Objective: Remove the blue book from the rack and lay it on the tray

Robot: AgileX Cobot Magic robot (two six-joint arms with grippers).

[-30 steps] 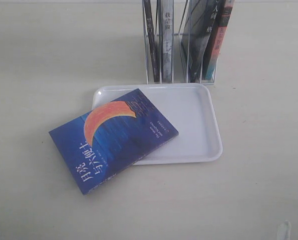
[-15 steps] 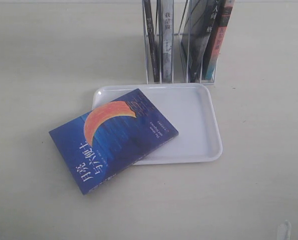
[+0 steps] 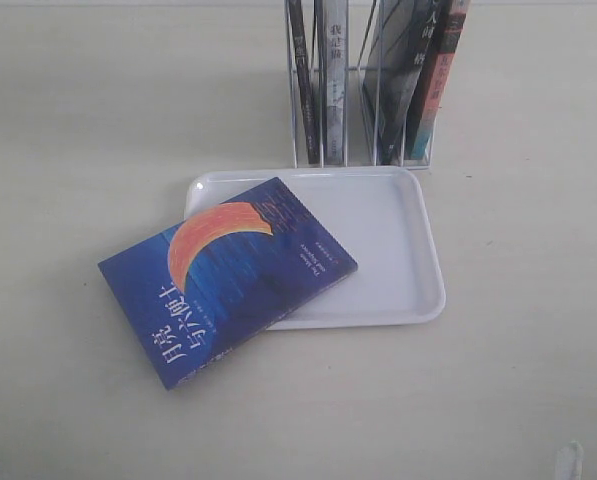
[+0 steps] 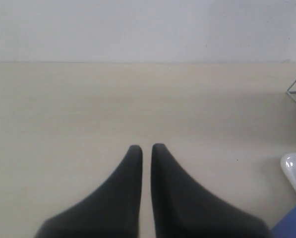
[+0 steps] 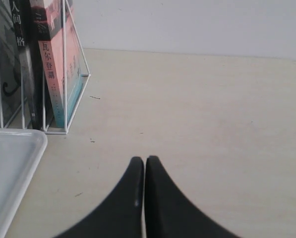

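The blue book [image 3: 228,278], with its orange crescent and white characters, lies flat and cover up. Its far half rests on the white tray [image 3: 398,250] and its near half hangs over the tray's left rim onto the table. A corner of the book [image 4: 292,227] shows in the left wrist view beside the tray's rim [image 4: 292,168]. The wire rack [image 3: 363,90] stands just behind the tray. My left gripper [image 4: 147,148] hovers shut over bare table, holding nothing. My right gripper [image 5: 145,159] is shut and empty, to the right of the tray [image 5: 11,173] and rack [image 5: 63,74].
The rack holds several upright books, among them a red-spined book [image 3: 436,80] in its right slot and black-spined books [image 3: 300,70] further left. Pale wooden table surrounds everything, and a light wall rises behind it.
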